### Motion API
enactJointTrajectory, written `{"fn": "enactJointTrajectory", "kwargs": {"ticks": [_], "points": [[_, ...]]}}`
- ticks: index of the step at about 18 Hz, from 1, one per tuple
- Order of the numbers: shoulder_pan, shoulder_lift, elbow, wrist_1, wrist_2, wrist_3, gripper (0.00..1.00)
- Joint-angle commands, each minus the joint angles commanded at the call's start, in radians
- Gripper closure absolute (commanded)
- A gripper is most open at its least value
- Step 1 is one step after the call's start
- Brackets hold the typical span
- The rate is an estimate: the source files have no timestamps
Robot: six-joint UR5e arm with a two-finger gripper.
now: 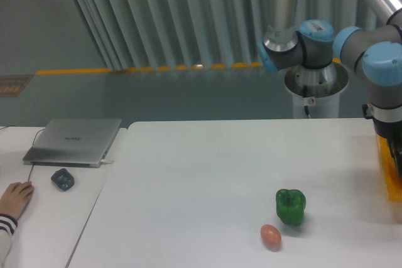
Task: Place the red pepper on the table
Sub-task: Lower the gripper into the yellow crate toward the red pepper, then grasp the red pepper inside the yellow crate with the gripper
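**Red pepper out of sight, claw cut off at frame edge**

Near: orange-pink egg-shaped thing (271, 236) at 5 o'clock on the plain white table (207, 174), glossy green bell pepper (290, 206) just beyond. Far, 3 o'clock: two-finger gripper (397, 158) over orange bin (388, 177); claw state can't tell. Red pepper not visible. Risk: blind grasp slips or snags the rim.

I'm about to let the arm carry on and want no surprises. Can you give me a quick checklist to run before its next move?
1. Red pepper in view: not ok, it can't be seen in this frame.
2. Gripper state: cannot tell, it is cut off at the right edge over the orange bin.
3. Free spot on the table: ok, bare surface left of the green pepper.
4. Egg clear of the arm: ok.
5. Person's hand away from the arm: ok, on the side desk.
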Motion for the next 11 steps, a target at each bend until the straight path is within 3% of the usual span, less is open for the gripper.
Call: {"fn": "enactJointTrajectory", "kwargs": {"ticks": [5, 8, 11], "points": [[0.003, -0.035, 0.002, 0.006, 0.002, 0.124, 0.00], [0.031, -0.035, -0.009, 0.006, 0.000, 0.315, 0.00], [0.060, -0.032, -0.014, 0.005, -0.003, 0.397, 0.00]]}}
